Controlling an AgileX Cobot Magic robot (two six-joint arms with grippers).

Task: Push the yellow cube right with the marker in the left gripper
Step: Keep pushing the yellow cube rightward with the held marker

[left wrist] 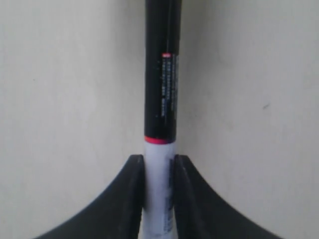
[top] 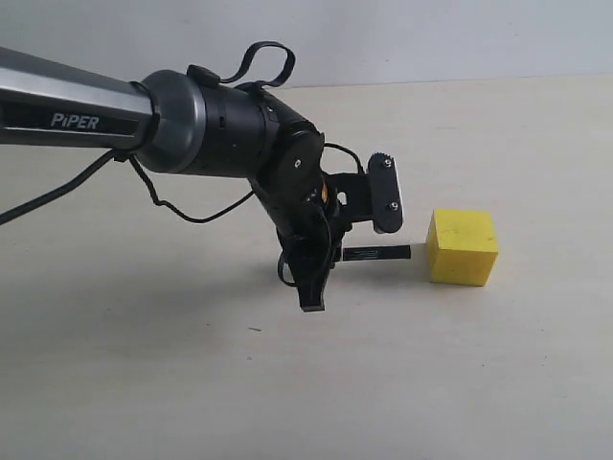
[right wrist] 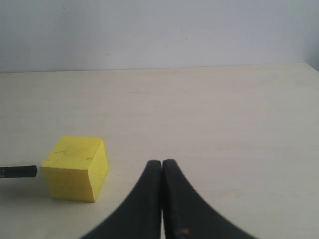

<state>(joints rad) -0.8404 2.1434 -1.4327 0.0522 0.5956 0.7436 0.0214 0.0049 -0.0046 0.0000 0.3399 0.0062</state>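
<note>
1. The left arm (top: 192, 120) reached over the bench (top: 144, 383) from the left side of the exterior view. Its jaws were pinching the marker (top: 376, 253) on the white part of the barrel, and the black part stood out in front of them, as the left wrist view showed clearly.
2. The marker's long axis lay almost level with the bench and pointed to the right, straight toward the yellow cube (top: 463, 247). The marker was low, at a height that met the left face of the cube and not its top.
3. The cube sat flat on the bench, to the right of the left jaws, with the marker's free end just beside its left face. In the exterior view a thin gap seemed to remain between the two (the right wrist view made them look nearly touching, so I could not tell for sure about contact).
4. The right jaws were pressed together with nothing between them. They were apart from the cube, so the left arm was the nearer one.
5. In my judgement the coming move needed only a straight travel to the right along the marker's own axis. If the tip met the face away from its middle, the cube would probably turn instead of sliding.
</note>
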